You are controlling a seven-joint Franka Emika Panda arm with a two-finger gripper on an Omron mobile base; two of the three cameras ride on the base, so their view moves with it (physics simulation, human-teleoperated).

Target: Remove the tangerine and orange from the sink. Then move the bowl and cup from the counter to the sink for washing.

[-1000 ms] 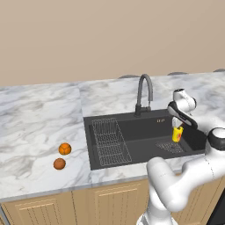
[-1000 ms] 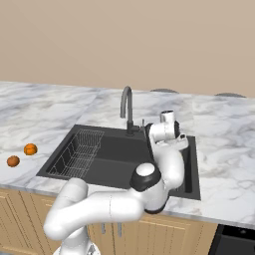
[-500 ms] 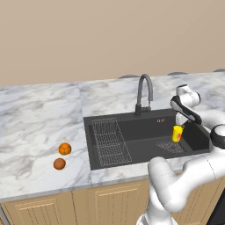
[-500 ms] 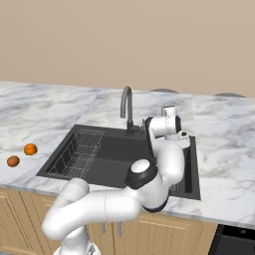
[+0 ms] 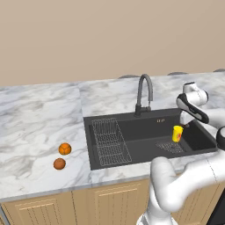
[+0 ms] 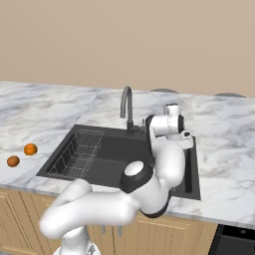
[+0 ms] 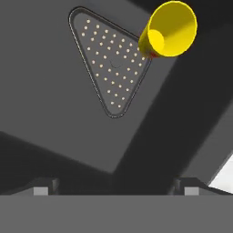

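A: Gripper [image 5: 186,123] state?
B: Jaws spread wide, nothing between them. It hangs over the right end of the sink [image 5: 132,130], just above the basin. In the hand view the two fingertips [image 7: 43,185] sit far apart at the bottom, with bare basin floor between them.

A: Cup [image 5: 177,133]?
B: Yellow, in the sink's right part, just left of and below the gripper, apart from it. In the hand view it sits up top right [image 7: 169,30], mouth toward the camera, a bit of red at its lower edge. It rests on the floor.

A: What's next to it?
B: A triangular perforated strainer [image 7: 109,63] on the basin floor, just beside the cup, on the near side in the left base view [image 5: 169,146].

A: Rest of the sink?
B: Dark grey basin, wire rack [image 5: 110,141] in its left part, dark gooseneck faucet [image 5: 144,94] at the far rim. From the right base view the arm blocks the right part of the basin [image 6: 99,154].

A: Fruit?
B: Two orange fruits out on the marble worktop [image 5: 39,118], well left of the sink: orange [image 5: 65,149] farther back, tangerine [image 5: 59,164] nearer the front edge, close together, not touching. Which is which is my guess by colour.

A: Bowl?
B: Couldn't pick it out.
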